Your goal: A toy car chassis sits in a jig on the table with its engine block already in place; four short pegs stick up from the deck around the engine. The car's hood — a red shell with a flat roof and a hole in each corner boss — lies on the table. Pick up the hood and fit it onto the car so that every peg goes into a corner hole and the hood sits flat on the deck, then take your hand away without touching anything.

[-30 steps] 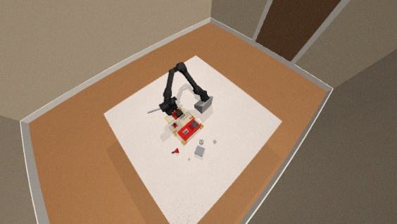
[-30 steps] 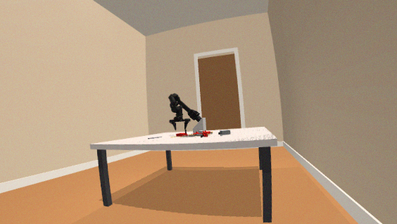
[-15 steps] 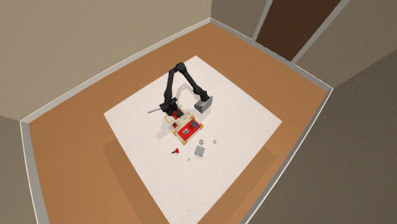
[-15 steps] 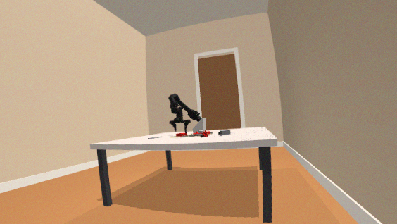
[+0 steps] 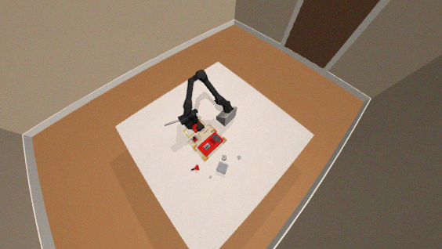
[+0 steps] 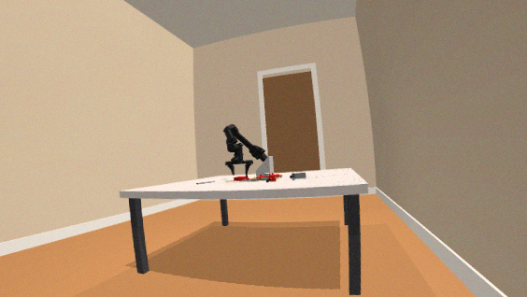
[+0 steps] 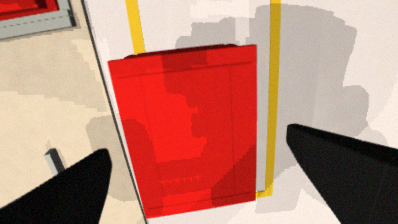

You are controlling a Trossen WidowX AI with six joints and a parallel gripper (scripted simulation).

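Note:
The red hood lies flat beside the beige board, roof up, partly over a yellow outline. Its corner holes cannot be made out. My gripper is open above the hood, with one finger on each side of it and nothing between the tips. In the wrist view the left finger is over the beige board and the right one over the white table. The red car chassis sits in its jig on the board, with grey and dark parts on its deck. The pegs are too small to tell.
The beige board adjoins the hood, with a small grey post near the left finger. The yellow outline surrounds the hood's place. A grey block, a grey ring and a small red item lie beyond the chassis.

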